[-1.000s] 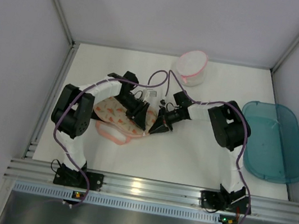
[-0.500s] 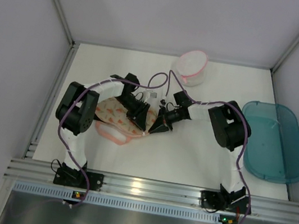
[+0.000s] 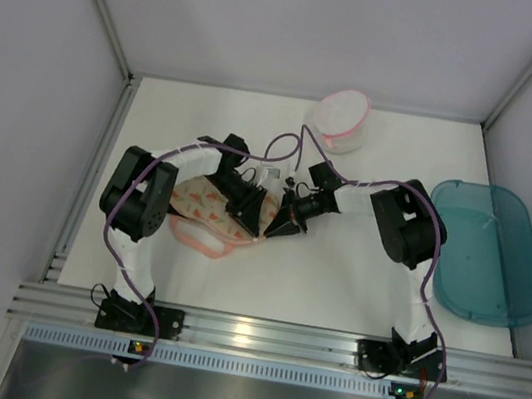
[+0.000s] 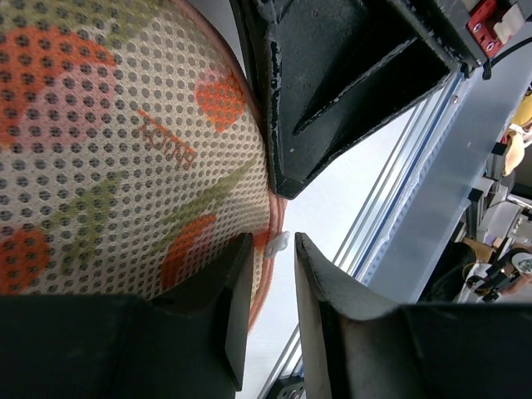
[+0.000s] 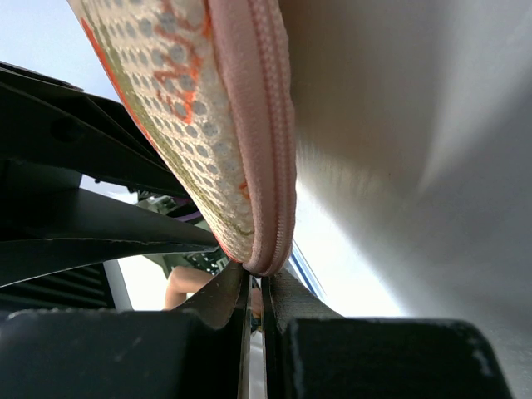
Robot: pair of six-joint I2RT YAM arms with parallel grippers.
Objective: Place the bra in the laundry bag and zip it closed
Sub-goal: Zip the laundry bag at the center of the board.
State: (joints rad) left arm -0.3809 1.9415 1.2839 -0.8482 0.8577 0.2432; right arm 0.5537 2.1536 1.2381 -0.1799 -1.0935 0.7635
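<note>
Tabletop (image 3: 332, 291), white, walled enclosure; two arms reach in from the near edge and meet left of centre.

Laundry bag (image 3: 199, 204): lies flat on the tabletop under the left arm's forearm; cream mesh with an orange-pink print; a loop of pink trim pokes out on its near side.

Right tool (image 5: 258, 279): clenched; its own camera shows the bag's pink zip edge (image 5: 266, 125) running straight down into the closed fingertips, pinched there; the bag's right rim is held by it, lifted a little off the surface.

Left tool (image 4: 274, 248): fingers (image 4: 237, 283) stand a little apart, a narrow gap between them; a small white tab (image 4: 278, 242) at the bag's pink edge sits in that gap; it looks close against one finger, clear of the other, so not pinched; released, as far as I can see. Just past it looms the black wedge of the right tool, very near.

Bra: cannot make it out in any view; hidden or inside the bag, cannot tell which.

Elsewhere: white pouch with pink rim (image 3: 341, 120) near the back edge, well apart from the bag; teal plastic tub (image 3: 488, 265) at the right edge, hanging past the tabletop's side.
</note>
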